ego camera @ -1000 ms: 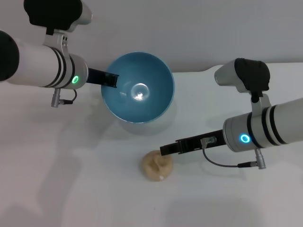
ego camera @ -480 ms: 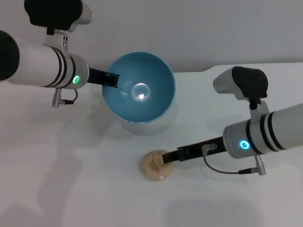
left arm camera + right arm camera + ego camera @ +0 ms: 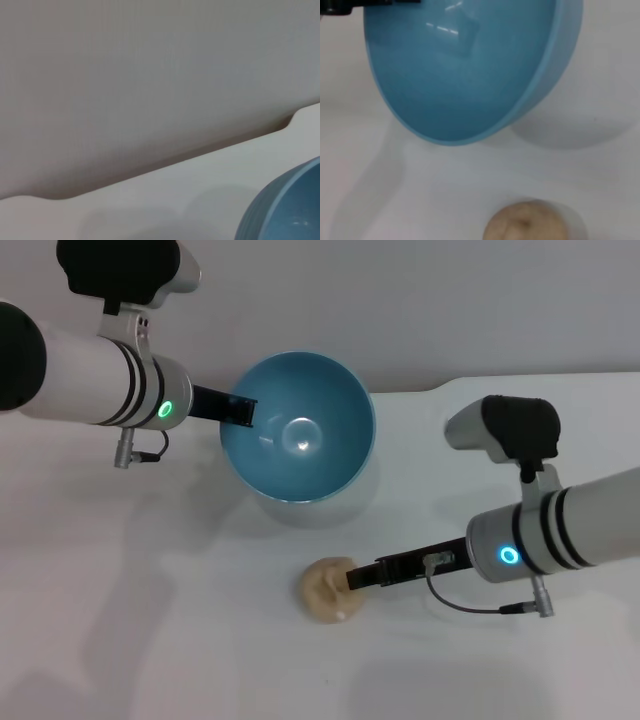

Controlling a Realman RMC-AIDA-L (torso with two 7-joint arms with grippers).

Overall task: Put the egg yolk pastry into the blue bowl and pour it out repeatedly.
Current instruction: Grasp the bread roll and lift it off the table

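Bare table (image 3: pixel 150 640) all round; only the blue bowl (image 3: pixel 300 430) looms over the pastry (image 3: pixel 328 590)

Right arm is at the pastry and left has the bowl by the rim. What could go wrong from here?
1. The right gripper meets the egg yolk pastry only at its edge, so closing there could nudge it away or dent the soft lump.
2. The left gripper holds the blue bowl by one side of its rim, raised and tilted, so it may slip or swing.
3. The pastry may miss the tilted bowl.
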